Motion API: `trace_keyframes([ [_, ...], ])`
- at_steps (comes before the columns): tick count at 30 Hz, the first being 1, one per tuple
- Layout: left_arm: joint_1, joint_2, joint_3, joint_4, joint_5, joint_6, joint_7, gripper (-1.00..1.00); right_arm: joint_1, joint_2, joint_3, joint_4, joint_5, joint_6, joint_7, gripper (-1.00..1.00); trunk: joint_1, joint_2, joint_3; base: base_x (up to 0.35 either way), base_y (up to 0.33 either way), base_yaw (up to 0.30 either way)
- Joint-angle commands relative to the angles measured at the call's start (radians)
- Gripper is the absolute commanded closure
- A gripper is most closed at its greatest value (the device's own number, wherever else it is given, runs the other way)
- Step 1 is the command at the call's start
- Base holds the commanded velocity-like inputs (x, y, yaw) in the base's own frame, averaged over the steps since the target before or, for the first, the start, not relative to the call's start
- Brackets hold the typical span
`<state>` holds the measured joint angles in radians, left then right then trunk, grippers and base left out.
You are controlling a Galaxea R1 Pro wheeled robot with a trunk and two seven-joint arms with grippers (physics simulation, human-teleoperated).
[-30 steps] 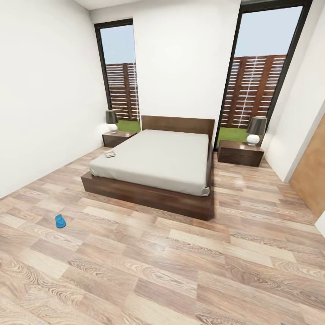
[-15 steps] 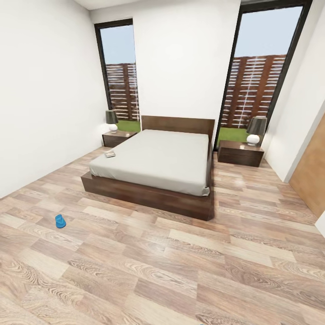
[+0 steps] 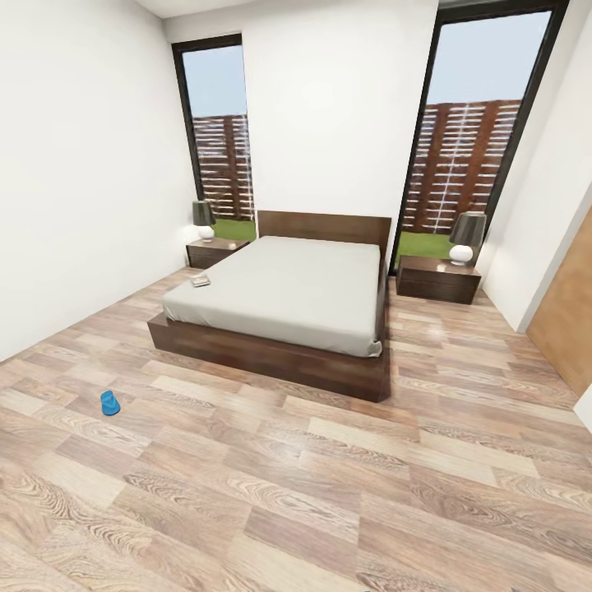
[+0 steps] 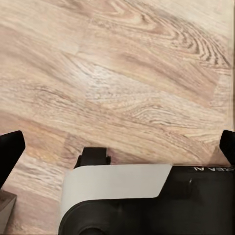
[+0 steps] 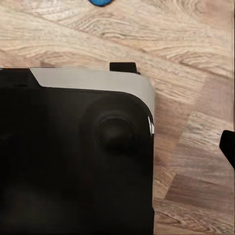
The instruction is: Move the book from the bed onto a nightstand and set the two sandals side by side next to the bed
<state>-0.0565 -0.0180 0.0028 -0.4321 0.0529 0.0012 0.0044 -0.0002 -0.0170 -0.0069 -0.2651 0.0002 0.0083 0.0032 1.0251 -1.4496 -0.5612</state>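
The bed (image 3: 284, 300) stands with its dark headboard against the far white wall of the bedroom, between two tall dark-framed windows. The book (image 3: 201, 281) lies flat on the mattress at the bed's left edge, close to the rim, near the foot end of that side. A nightstand (image 3: 214, 251) sits just beside the bed's left head corner and carries a lamp (image 3: 204, 219); a second nightstand (image 3: 438, 279) sits beside the right head corner with a lamp (image 3: 466, 237) of its own. One blue sandal (image 3: 110, 402) lies on the plank floor (image 3: 329, 477) well apart from the bed, out past its left foot corner. A wide stretch of floor runs in front of the bed's foot, and a lane of floor runs along each long side, the left one ending at the left wall. A brown door (image 3: 567, 321) stands right of the bed.

In the right wrist view a sliver of blue (image 5: 101, 2) shows on the floor beyond the robot's dark body.

In the left wrist view the left hand (image 4: 117, 147) has its two dark fingertips spread wide over floor. For the right hand (image 5: 227, 149) one dark fingertip shows, and I cannot tell whether it is spread or pressed together.
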Motion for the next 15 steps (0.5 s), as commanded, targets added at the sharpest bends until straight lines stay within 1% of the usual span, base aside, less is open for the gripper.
trace_keyframes([
  [1, -0.013, 0.0, 0.0, -0.006, 0.009, 0.008, 0.001, -1.0, 0.0, 0.0, -0.001, -0.022, 0.0, 0.001, 0.0, -1.0, 0.0, 0.0, -0.001, 0.0, 0.0, 0.0],
  [6, -0.077, 0.001, 0.0, -0.029, 0.018, 0.053, 0.001, -1.0, 0.0, 0.0, -0.003, -0.128, 0.0, 0.001, -0.002, -1.0, 0.0, 0.0, -0.001, 0.0, 0.0, 0.0],
  [7, -0.103, 0.001, 0.001, -0.039, 0.02, 0.07, 0.002, -1.0, -0.001, 0.001, -0.004, -0.164, 0.0, 0.001, -0.003, -1.0, 0.0, 0.0, -0.001, 0.0, 0.0, 0.0],
  [11, -0.159, 0.001, 0.001, -0.055, 0.021, 0.094, 0.002, -1.0, -0.001, 0.001, -0.005, -0.212, 0.0, 0.001, -0.004, -1.0, 0.0, 0.0, -0.001, 0.0, 0.0, 0.0],
  [15, -0.219, 0.0, 0.0, -0.064, 0.027, 0.105, 0.002, -1.0, -0.004, 0.002, -0.005, -0.237, 0.0, 0.001, -0.004, -1.0, 0.0, 0.0, -0.001, 0.0, 0.0, 0.0],
])
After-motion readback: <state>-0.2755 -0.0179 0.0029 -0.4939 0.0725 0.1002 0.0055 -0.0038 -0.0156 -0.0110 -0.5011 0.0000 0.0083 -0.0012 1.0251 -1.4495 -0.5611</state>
